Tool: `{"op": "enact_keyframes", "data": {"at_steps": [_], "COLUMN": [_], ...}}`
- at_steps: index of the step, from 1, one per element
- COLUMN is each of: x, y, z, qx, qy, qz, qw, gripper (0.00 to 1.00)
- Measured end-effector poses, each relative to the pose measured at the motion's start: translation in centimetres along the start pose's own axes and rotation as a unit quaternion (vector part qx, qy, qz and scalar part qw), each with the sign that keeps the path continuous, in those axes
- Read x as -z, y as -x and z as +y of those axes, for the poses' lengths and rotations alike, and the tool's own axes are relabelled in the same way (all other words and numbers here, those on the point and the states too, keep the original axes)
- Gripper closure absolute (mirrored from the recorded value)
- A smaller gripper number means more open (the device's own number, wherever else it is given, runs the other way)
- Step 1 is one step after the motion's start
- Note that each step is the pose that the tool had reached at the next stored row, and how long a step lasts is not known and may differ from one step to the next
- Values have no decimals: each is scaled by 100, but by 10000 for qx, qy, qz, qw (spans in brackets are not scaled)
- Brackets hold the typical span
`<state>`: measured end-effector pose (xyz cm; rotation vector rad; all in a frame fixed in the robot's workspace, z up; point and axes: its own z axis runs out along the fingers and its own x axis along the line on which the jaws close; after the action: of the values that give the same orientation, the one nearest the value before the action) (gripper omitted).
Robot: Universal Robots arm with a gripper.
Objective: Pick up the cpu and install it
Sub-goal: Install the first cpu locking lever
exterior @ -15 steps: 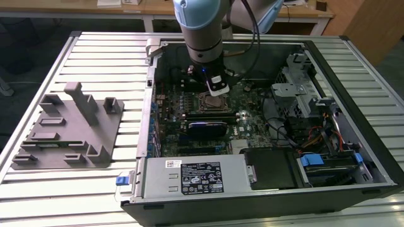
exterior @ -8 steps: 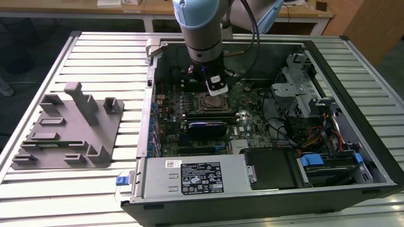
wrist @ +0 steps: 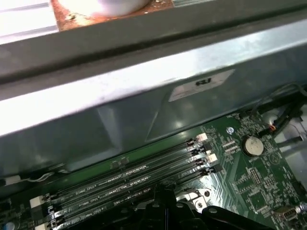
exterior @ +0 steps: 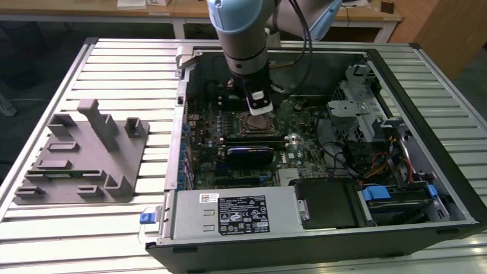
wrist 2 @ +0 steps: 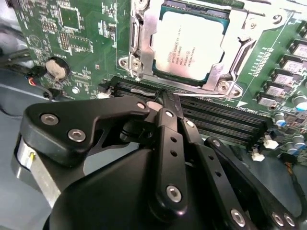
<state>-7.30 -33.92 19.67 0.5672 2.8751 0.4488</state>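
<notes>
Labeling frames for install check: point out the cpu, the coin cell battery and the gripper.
cpu (wrist 2: 188, 44), second wrist view, middle of its silvery top, seated in the socket.
coin cell battery (wrist 2: 57, 69), second wrist view, middle of its round face.
gripper (wrist 2: 166, 101), second wrist view, at the closed tips of its fingers.

The table (exterior: 114, 63) is pale and made of long metal slats with thin grooves running between them. A big open computer case (exterior: 320, 240) lies flat on it, toward the exterior view's right, and takes up much of the top. A grey fixture (exterior: 80, 157) with upright posts and small blocks sits on the slats toward the exterior view's left. The two are near each other but not touching.
</notes>
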Motion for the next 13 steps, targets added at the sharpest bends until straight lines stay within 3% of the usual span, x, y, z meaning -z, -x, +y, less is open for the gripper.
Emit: {"op": "enact_keyframes", "data": {"at_steps": [4,13], "x": [-7,-13], "y": [-3,-25], "z": [2,4], "qx": [-239,-267], "qy": [-29,-32], "qz": [-83,-92], "qw": [9997,9996], "gripper": [89,89]}}
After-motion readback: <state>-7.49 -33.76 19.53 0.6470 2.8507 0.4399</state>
